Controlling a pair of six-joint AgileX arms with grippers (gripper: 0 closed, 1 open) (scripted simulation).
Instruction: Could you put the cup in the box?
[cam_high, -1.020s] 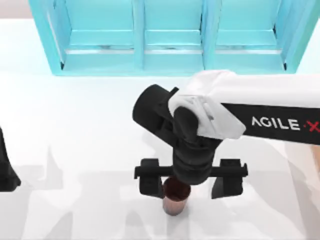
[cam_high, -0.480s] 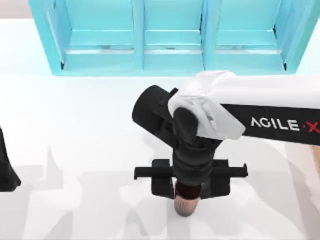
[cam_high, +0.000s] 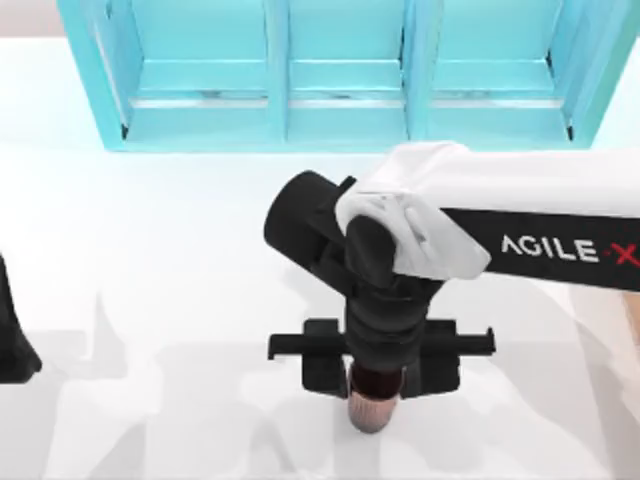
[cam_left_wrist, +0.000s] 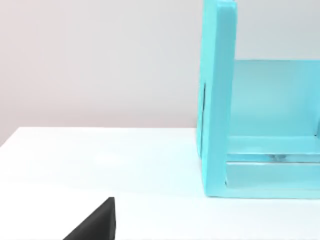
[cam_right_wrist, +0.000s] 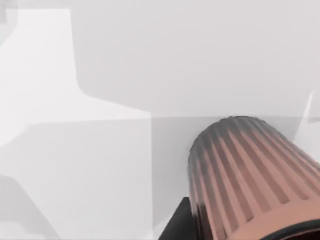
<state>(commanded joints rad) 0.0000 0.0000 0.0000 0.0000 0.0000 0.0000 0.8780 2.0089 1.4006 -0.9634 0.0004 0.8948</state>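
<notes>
The white surface (cam_high: 150, 300) carries the cup (cam_high: 372, 405) at about 6 o'clock in the top view, near the front edge. The right gripper (cam_high: 378, 368) stands over it, fingers clenched on its upper part, one on each side. The right wrist view shows the cup's ribbed wall (cam_right_wrist: 245, 175) up close. The turquoise shelf unit (cam_high: 340, 70) stands at 12 o'clock; the left wrist view shows its end panel (cam_left_wrist: 216, 100). The left arm (cam_high: 12, 330) sits parked at 9 o'clock.

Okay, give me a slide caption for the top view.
Right gripper closed on the cup near the table's front edge, turquoise shelf behind.
</notes>
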